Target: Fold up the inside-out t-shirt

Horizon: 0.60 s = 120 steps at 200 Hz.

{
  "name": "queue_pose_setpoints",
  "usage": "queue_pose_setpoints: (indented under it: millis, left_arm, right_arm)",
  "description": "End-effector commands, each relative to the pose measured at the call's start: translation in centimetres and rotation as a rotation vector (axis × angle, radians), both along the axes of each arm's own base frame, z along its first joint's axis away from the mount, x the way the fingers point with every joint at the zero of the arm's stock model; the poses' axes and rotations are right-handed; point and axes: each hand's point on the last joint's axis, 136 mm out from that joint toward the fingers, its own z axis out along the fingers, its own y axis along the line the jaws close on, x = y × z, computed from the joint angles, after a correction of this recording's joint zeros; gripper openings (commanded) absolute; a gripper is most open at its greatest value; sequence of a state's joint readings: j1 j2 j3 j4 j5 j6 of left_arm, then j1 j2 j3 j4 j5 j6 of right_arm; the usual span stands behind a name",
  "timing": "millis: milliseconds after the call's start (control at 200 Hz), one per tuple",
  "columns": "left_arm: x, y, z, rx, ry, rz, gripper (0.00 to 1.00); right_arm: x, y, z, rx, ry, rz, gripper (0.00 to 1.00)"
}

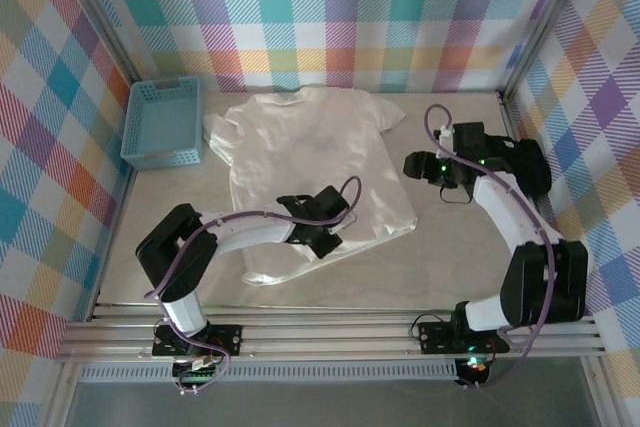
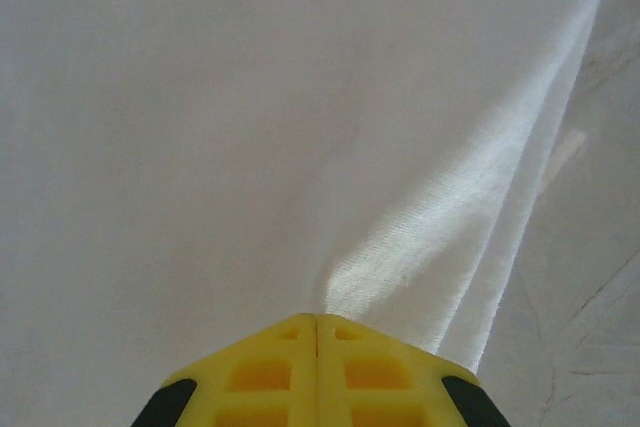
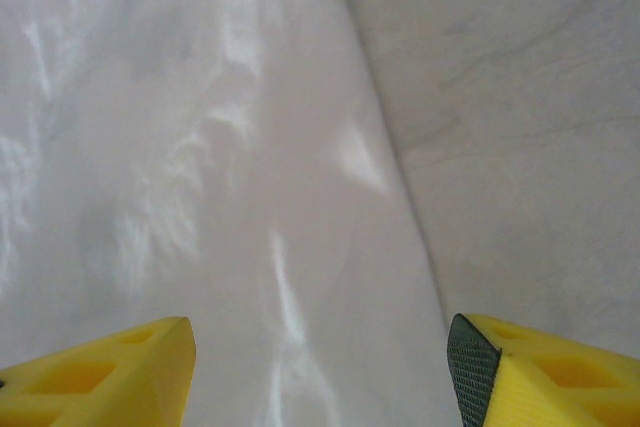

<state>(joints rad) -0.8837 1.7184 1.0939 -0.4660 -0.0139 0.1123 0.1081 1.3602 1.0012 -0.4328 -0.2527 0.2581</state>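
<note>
Top external: white t-shirt [image 1: 305,162] lies spread flat on the bench [image 1: 155,198], middle toward the far edge. Judged thin, limp, light; grip at hem corners. Jaws: left gripper [image 2: 317,322] closed, pinching a cloth ridge; right gripper [image 3: 320,367] open above the cloth.

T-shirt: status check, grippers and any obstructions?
Left gripper shut, pinching the t-shirt in its near half. Right gripper open over its right edge. It lies flat, unfolded. Blue basket beside the far-left sleeve, likely no obstruction.
</note>
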Motion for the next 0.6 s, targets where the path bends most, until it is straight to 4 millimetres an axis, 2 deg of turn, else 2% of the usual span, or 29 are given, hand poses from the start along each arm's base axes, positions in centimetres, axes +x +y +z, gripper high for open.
queue_pose_setpoints:
  millis: [0,40,145,275,390,465,595]
  left_arm:
    - [2.0,-0.2,6.2,-0.249,-0.039,0.134,0.00]
    - [2.4,0.0,7.7,-0.336,-0.032,0.167,0.00]
    - [2.7,0.5,10.4,-0.490,0.028,0.225,0.00]
    - [2.7,1.3,12.2,-0.529,0.035,0.246,0.00]
    - [2.6,1.8,13.0,-0.529,0.037,0.255,0.00]
    - [2.5,2.1,13.1,-0.532,0.032,0.261,0.00]
    - [2.5,2.2,13.2,-0.536,0.030,0.269,0.00]
  right_arm:
    - [-3.3,3.1,1.9,0.083,-0.110,0.128,0.68]
    - [-4.5,4.5,2.6,0.123,-0.181,0.185,0.67]
    - [-8.0,9.0,2.7,0.174,-0.348,0.382,0.67]
    - [-9.9,12.7,2.1,0.099,-0.470,0.545,0.69]
    - [-9.2,14.0,0.2,-0.034,-0.518,0.577,0.72]
    - [-8.4,15.2,-0.4,-0.069,-0.551,0.614,0.79]
    - [-7.1,17.7,-2.3,-0.096,-0.582,0.672,0.80]
